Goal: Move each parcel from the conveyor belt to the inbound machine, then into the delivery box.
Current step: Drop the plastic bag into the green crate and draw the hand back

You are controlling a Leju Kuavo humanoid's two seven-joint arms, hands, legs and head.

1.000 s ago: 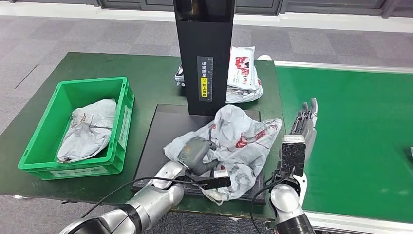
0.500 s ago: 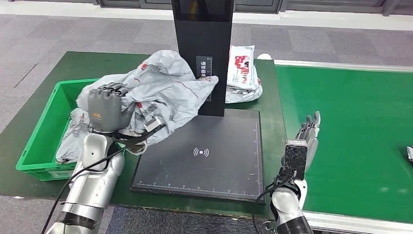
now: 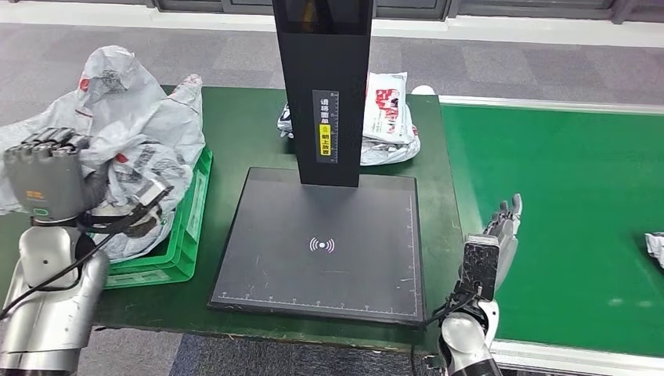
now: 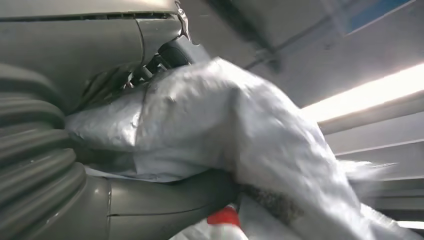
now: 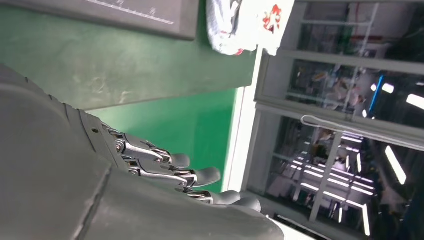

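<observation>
— Where is the parcel?

— The left hand [image 3: 45,178] grips a crumpled grey parcel [image 3: 137,125] and holds it raised above the green delivery box [image 3: 186,235] at the table's left end; the wrist view shows the bag [image 4: 225,125] draped over the thumb; whether it touches the box's contents I cannot tell, the bag hides them.

— And the other hand?

— The right hand [image 3: 495,247] holds nothing, fingers straight and apart, at the near edge of the green conveyor belt [image 3: 564,196]; the inbound machine [image 3: 321,243] plate lies bare; another white parcel [image 3: 387,117] rests behind its black column.
</observation>
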